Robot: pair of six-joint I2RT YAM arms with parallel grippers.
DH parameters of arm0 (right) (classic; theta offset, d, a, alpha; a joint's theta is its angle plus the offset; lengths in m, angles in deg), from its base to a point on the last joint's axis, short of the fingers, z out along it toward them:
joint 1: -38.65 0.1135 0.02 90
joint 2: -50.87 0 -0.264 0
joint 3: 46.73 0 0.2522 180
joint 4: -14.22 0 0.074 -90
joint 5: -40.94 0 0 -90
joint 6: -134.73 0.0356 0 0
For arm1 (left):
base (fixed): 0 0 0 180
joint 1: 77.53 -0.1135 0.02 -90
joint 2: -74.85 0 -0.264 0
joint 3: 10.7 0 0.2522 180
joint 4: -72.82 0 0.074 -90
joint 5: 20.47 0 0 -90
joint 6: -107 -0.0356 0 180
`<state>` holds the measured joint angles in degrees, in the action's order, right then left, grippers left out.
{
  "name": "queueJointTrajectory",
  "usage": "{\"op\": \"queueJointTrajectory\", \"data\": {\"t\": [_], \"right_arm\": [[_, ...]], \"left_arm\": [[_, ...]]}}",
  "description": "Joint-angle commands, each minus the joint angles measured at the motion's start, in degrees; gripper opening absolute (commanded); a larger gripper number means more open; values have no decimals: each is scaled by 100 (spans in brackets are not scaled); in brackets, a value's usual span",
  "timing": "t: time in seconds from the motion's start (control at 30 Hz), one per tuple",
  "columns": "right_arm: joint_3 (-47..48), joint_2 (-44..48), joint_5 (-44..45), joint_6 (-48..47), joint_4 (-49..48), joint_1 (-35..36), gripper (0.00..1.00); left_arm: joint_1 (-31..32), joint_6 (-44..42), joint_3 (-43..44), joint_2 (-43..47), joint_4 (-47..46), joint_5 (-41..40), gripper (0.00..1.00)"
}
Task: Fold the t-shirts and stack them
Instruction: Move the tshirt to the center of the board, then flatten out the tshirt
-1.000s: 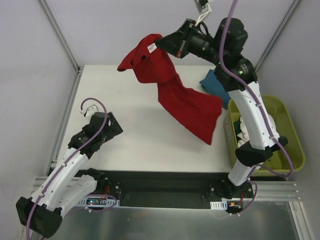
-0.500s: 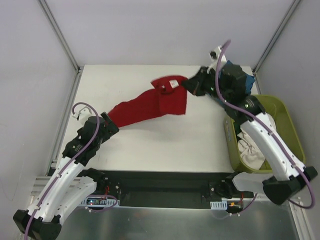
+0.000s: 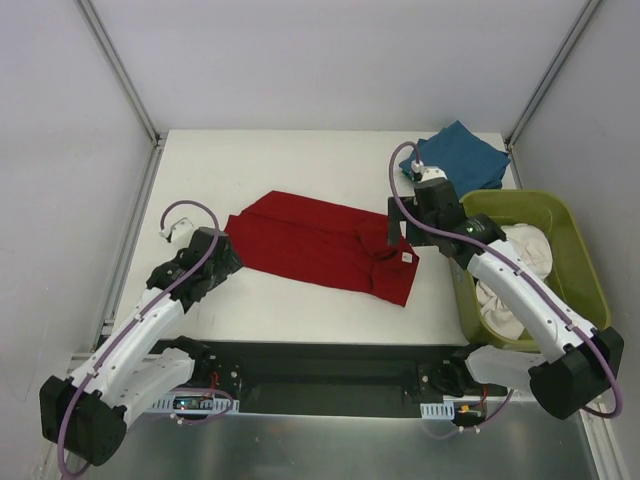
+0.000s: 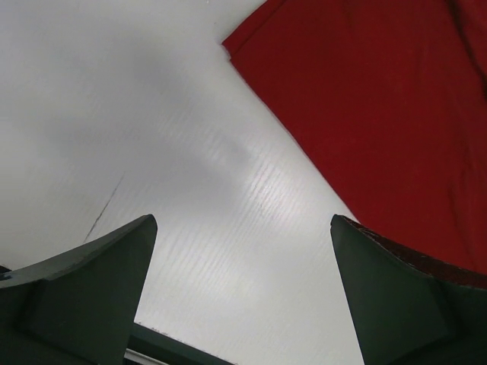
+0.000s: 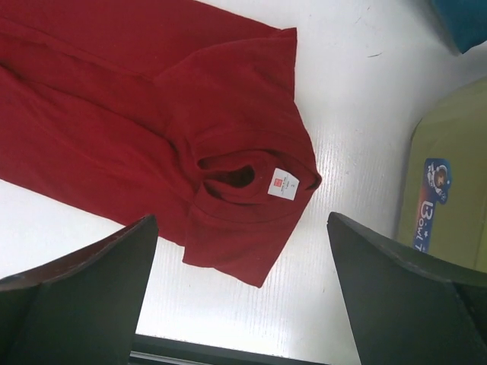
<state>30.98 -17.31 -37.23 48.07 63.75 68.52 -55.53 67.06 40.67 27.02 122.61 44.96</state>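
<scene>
Red t-shirt (image 3: 320,245) flat between left gripper (image 3: 230,255) and right gripper (image 3: 396,233), both spread wide, empty

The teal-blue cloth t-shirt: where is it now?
In the top view the teal-blue cloth t-shirt lies at the far right corner of the white table, just beyond the olive-green plastic tub, apart from the deep red t-shirt.

Left tool (image 4: 242,228): I see its two dark fingers (image 4: 84,281) at the bottom corners, spread wide, with the tabletop showing between them.
Red shirt (image 4: 380,114): it fills my upper right and lies flat. One corner points up-left near the top edge, and a straight edge runs diagonally down to the right finger.
Contact: the right fingertip sits at the cloth's edge; I cannot tell whether it touches.
Tabletop (image 4: 152,114): white and finely ribbed, with a thin dark scratch (image 4: 105,207) above the left finger.
</scene>
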Motion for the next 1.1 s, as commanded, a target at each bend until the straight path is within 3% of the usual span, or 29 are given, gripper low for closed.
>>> {"op": "queueJointTrajectory", "data": {"t": [0.0,0.1,0.23,0.3,0.43,0.57,0.8,0.93,1.07], "right_arm": [[-267,-54,416,-26,-114,335,97],[-391,-300,591,45,-193,721,97],[116,-950,837,-70,-185,924,97],[451,-1459,1171,44,-71,968,97],[1031,-2250,1628,404,-114,1003,97],[1698,-3146,1813,563,-105,1003,97],[2289,-3991,1814,677,-140,942,97],[2333,-4299,1726,774,-167,854,99],[2167,-4353,1612,906,-210,705,91]], "left_arm": [[-169,109,150,-489,27,-205,99],[-581,-14,413,-981,-61,-293,99],[-1241,-716,1168,-1963,-684,496,99],[-1329,-954,1879,-2421,-843,726,99],[-1417,-1437,3285,-4193,-861,1033,99],[-1567,-1982,4822,-5629,-799,1806,91],[-1593,-2062,5512,-6703,-676,1983,88],[-1593,-2036,5871,-7387,-554,1808,81],[-1602,-1878,6004,-7749,-299,1606,80]]}}
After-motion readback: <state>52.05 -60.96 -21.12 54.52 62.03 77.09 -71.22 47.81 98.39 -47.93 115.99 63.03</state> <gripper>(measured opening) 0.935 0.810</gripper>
